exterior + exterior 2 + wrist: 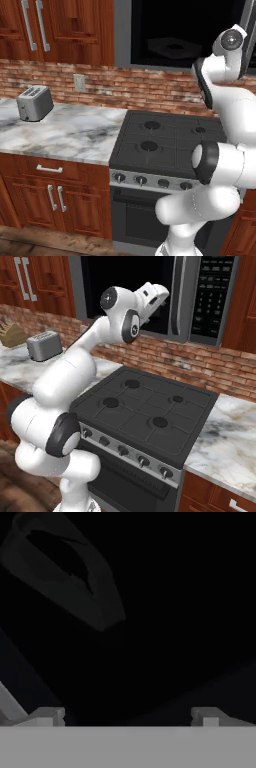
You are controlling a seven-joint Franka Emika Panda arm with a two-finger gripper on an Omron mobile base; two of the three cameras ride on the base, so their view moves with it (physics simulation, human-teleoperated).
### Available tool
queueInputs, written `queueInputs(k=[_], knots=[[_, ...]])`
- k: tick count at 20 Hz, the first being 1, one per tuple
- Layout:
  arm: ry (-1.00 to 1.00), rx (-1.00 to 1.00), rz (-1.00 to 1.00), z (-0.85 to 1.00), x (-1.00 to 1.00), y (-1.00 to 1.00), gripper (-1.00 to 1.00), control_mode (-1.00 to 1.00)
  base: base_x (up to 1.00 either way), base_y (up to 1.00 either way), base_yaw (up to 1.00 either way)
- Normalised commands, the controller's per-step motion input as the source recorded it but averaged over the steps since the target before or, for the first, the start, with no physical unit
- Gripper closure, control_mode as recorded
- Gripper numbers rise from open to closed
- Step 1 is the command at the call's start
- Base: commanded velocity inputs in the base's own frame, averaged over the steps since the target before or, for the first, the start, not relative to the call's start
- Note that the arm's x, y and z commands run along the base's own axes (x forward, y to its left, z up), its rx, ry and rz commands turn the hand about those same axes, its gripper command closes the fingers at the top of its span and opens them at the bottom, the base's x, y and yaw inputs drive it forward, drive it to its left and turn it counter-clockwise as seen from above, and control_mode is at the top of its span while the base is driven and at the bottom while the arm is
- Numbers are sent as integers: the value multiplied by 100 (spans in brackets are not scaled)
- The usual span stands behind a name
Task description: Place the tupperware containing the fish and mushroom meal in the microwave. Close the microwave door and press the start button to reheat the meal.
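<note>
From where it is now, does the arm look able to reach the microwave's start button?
Probably yes: the keypad panel sits just beside the open pincer, nothing stands between, and the door is already closed.

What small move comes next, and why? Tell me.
Probably move the gripper right, towards the microwave's start button. Its jaws stand wide open with nothing between them, and the tupperware already sits inside the dark cavity, apart from the fingertips. The door is already shut, and the arm is outside in front of it.
</note>
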Motion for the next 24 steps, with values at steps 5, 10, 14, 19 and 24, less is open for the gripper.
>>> queueInputs(k=[5,10,14,19,24], knots=[[-17,0,27,0,90,-2,-100,-100,0,0,0],[0,0,16,9,98,0,-100,-100,0,0,0],[3,-3,9,15,46,5,-100,-100,0,0,0],[9,-19,2,31,-14,47,-100,-100,0,0,0],[5,-21,0,43,-40,64,-100,-100,0,0,0]])
